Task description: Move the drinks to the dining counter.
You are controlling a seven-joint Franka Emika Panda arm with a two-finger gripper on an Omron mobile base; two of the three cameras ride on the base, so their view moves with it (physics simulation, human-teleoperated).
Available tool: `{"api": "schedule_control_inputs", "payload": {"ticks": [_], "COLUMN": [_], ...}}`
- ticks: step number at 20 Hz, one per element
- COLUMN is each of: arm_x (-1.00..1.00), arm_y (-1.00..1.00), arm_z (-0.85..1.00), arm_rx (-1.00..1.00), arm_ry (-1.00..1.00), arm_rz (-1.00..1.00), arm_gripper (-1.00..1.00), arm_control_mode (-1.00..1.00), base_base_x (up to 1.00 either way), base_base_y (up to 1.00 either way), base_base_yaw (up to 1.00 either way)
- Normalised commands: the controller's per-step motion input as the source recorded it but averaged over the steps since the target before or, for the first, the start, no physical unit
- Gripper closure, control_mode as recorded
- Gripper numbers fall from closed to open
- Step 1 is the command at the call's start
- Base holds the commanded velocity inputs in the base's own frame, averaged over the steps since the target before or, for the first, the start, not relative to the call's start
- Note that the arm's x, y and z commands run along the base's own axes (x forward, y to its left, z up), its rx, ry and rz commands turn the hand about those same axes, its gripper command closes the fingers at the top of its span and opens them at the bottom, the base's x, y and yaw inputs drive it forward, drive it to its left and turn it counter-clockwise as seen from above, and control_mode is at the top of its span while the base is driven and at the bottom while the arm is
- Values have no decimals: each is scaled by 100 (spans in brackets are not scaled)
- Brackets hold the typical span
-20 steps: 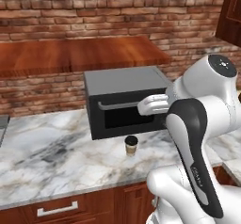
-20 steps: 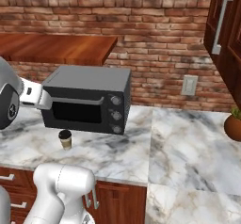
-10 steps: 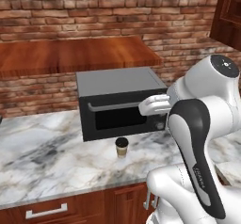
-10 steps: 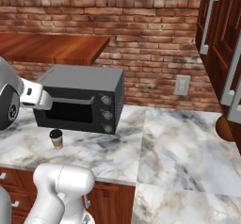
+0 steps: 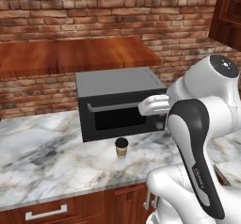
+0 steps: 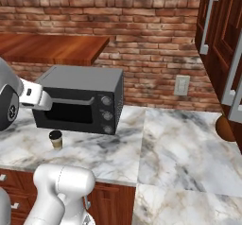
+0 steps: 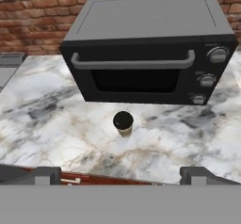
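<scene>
One of the drinks, a small tan paper cup [image 5: 121,148] with a black lid, stands upright on the marble worktop [image 5: 47,157] along the brick wall, just in front of a dark toaster oven [image 5: 117,103]. In the right base view the cup [image 6: 56,139] is at the left, by the oven's lower left corner. My gripper [image 7: 120,176] hangs open above and short of the cup [image 7: 123,123], fingertips wide apart, nothing between them. The dining counter is out of view.
The toaster oven [image 7: 146,53] stands close behind the cup, its handle and knobs facing me. A wooden shelf [image 5: 70,53] runs above it on the brick wall. Dark tall cabinets [image 6: 222,39] and a brown round pot [image 6: 226,127] are at the right, past open marble [image 6: 179,148].
The whole picture slid a little to the left between one second ago and half a second ago, so the camera moved; since then it holds still. The cup stays put and the gripper stays open.
</scene>
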Motion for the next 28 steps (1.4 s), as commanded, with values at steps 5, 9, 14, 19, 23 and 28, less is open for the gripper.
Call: {"api": "schedule_control_inputs", "payload": {"ticks": [5,9,14,19,23,28], "arm_x": [12,2,0,0,4,9], "arm_y": [0,3,1,0,0,0], "arm_z": [-18,-36,-27,-34,-50,-41], "arm_rx": [0,-2,-8,-4,0,0], "arm_ry": [4,10,10,7,12,10], "arm_rz": [0,0,0,0,0,0], "arm_gripper": [-100,-100,-100,-100,-100,-100], "arm_control_mode": [-100,-100,-100,-100,-100,-100], "base_base_x": [25,0,0,0,0,0], "base_base_y": [0,0,0,0,0,0], "base_base_yaw": [0,0,0,0,0,0]}}
